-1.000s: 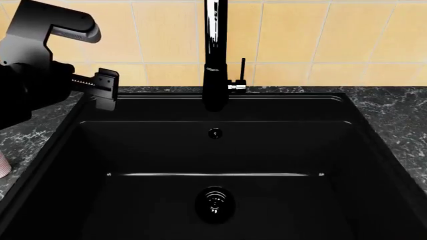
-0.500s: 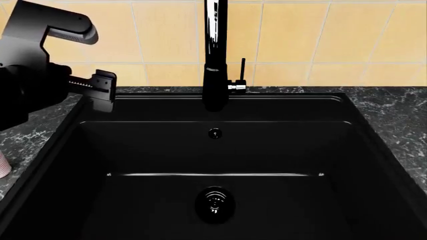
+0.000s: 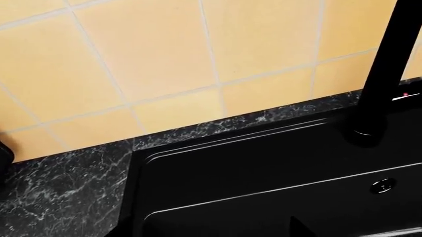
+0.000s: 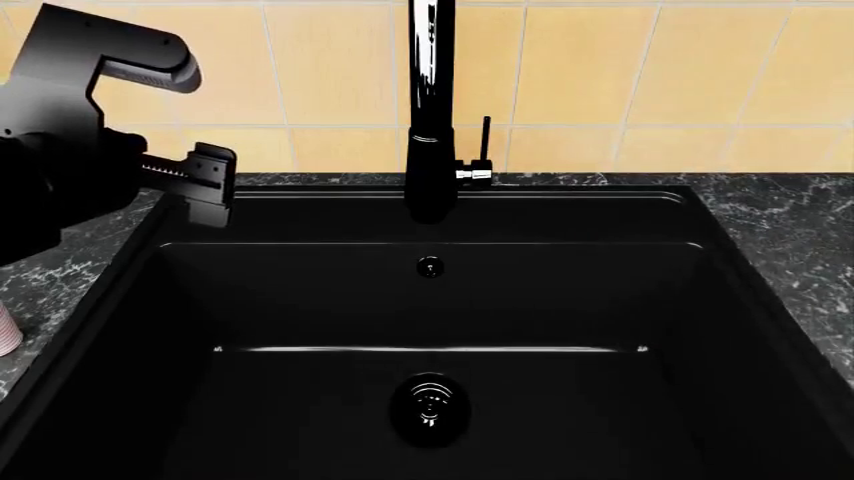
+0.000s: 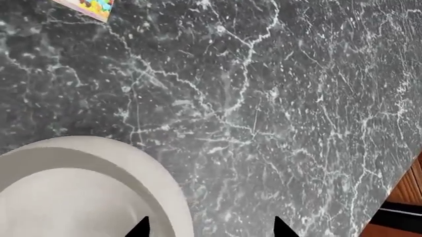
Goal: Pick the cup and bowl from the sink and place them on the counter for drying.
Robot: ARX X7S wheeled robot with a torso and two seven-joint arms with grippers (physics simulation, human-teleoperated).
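Yellow tile wall [image 4: 587, 70] behind faucet [image 4: 430, 110]; L gripper [image 4: 207, 180] over sink [image 4: 441, 300] corner.

Evenly lit, sharp simulator renders with no blur or edge distortion. The matte black sink [image 4: 441, 300] swallows detail and reads almost as one dark mass. A bright vertical glare streak runs down the glossy faucet [image 4: 430, 100]. The tiled wall [image 4: 601, 70] shows flat and shadowless.

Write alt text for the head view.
An empty black sink with a round drain and tall faucet fills the view. The left end effector hovers over its back-left corner, and a cup peeks in on the marble counter at far left.
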